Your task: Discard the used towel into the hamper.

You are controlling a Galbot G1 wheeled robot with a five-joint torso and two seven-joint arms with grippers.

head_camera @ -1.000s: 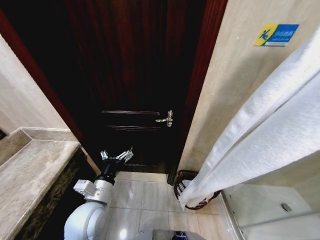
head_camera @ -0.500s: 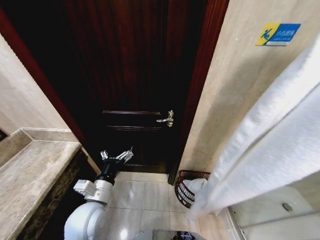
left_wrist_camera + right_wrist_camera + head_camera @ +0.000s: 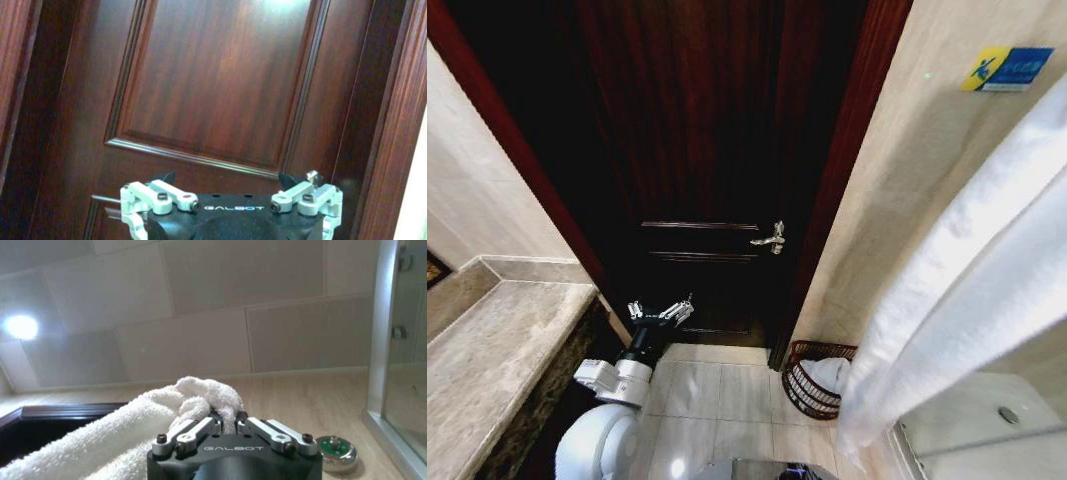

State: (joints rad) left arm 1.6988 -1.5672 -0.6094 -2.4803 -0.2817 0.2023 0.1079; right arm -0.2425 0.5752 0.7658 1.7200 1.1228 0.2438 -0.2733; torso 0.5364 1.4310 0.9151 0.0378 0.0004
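Note:
The white towel [image 3: 967, 290] hangs in a long fold from the upper right of the head view, and its lower end dangles just right of the hamper [image 3: 802, 385]. The hamper is a small round dark red-brown wire basket on the floor by the door frame, with a bit of white cloth [image 3: 832, 372] inside. In the right wrist view my right gripper [image 3: 227, 422] is shut on a bunched end of the towel [image 3: 193, 395]. My left gripper [image 3: 660, 312] stands open and empty low in front of the door, its fingers [image 3: 160, 192] spread wide.
A dark wooden door [image 3: 707, 150] with a silver handle [image 3: 772, 237] is straight ahead. A marble counter [image 3: 497, 370] runs along the left. On the right are a beige tiled wall with a blue-yellow sign [image 3: 1012, 68] and a shower floor with a drain [image 3: 1007, 415].
The head camera has shifted slightly. The towel's lower end has swung right, off the front of the hamper, so the basket now shows whole. The left arm has held still.

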